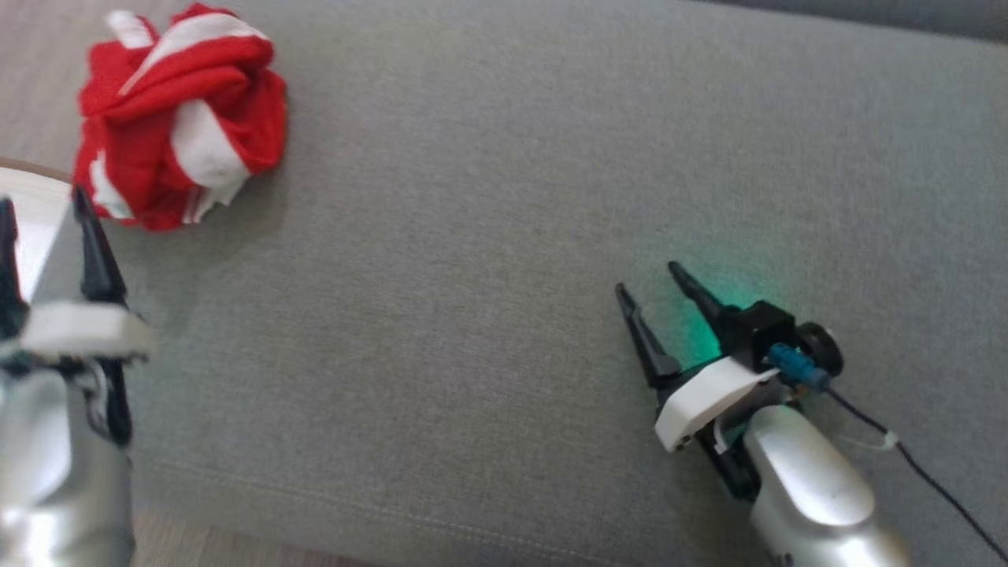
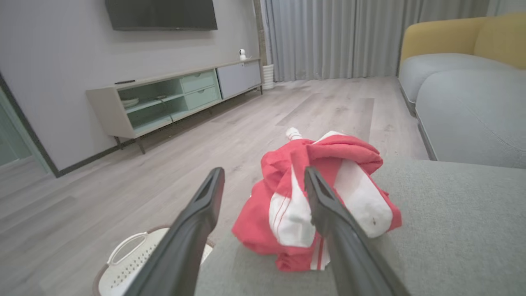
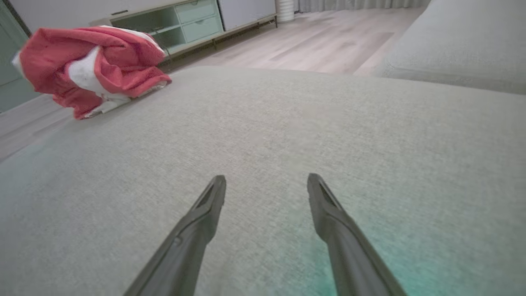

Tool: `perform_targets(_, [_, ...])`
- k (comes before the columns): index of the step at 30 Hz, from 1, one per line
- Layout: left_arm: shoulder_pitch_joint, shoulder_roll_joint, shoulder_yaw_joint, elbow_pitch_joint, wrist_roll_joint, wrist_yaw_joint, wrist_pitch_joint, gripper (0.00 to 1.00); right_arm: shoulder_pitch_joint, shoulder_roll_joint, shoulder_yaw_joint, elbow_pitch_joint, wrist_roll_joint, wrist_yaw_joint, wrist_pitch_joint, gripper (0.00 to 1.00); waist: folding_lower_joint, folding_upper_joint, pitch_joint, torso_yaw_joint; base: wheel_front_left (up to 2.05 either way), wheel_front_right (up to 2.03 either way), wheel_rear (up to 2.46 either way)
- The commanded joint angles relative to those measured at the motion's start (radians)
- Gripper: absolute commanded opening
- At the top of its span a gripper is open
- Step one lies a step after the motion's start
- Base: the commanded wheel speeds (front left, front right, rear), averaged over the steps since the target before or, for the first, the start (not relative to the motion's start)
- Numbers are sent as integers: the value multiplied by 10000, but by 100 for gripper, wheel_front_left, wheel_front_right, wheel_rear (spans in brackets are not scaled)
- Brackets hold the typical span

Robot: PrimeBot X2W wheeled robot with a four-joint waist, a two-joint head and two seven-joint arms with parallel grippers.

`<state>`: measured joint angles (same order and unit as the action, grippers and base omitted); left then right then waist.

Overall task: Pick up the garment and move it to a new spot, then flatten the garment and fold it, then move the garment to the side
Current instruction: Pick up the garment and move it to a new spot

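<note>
Red-and-white garment (image 1: 177,118) lies crumpled at the far left corner of the grey cushion (image 1: 472,236). Left gripper (image 1: 41,206) hovers at the cushion's left edge, just short of the garment and pointing at it, jaws released and empty. Right gripper (image 1: 647,279) hangs low over the near right part, well apart from the garment, jaws likewise spread, holding nothing.
</note>
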<state>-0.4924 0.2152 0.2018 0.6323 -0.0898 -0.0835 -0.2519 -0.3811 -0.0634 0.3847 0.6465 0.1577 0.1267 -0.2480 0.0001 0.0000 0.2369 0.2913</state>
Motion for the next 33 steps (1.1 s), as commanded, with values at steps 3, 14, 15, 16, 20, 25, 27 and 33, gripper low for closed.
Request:
perform_targets(3, [-1473,1154,-66,705,-106,-276,50,100,-343,-82,60,-400,-101,40,-138,100,-1,0,642,-420,0,0,0])
perform_targets(14, [-3255,1849,-378,3345,-500,-392,772,100,-568,-319,1,-444,39,40,-138,100,-1,0,1434,-1061,0,0,0])
perform_targets(15, [-3287,1864,-368,3499,-507,-312,759,100,-582,-333,-5,-426,60,40,-138,100,-1,0,1468,-1108,0,0,0])
perform_targets(16, [-3314,1897,-366,3657,-500,-229,741,100,-601,-345,-10,-424,80,40,-138,100,-1,0,1499,-1147,0,0,0])
perform_targets(20, [-3478,1914,-249,4068,-635,15,466,0,-662,-370,-129,-423,141,40,-138,100,-1,0,1550,-1257,0,0,0])
perform_targets(25, [-3650,1911,-285,4207,-648,131,181,0,-637,-335,-236,-367,194,40,-138,100,-1,0,1337,-1314,0,0,0])
perform_targets(27, [-3932,2054,-588,3724,-371,87,-18,0,-537,-256,-317,-396,246,40,-138,100,-1,0,997,-1364,0,0,0])
perform_targets(33, [-4604,1989,-1373,1922,155,-148,-92,0,-317,-91,-512,-430,369,40,-138,100,-1,0,323,-1516,0,0,0])
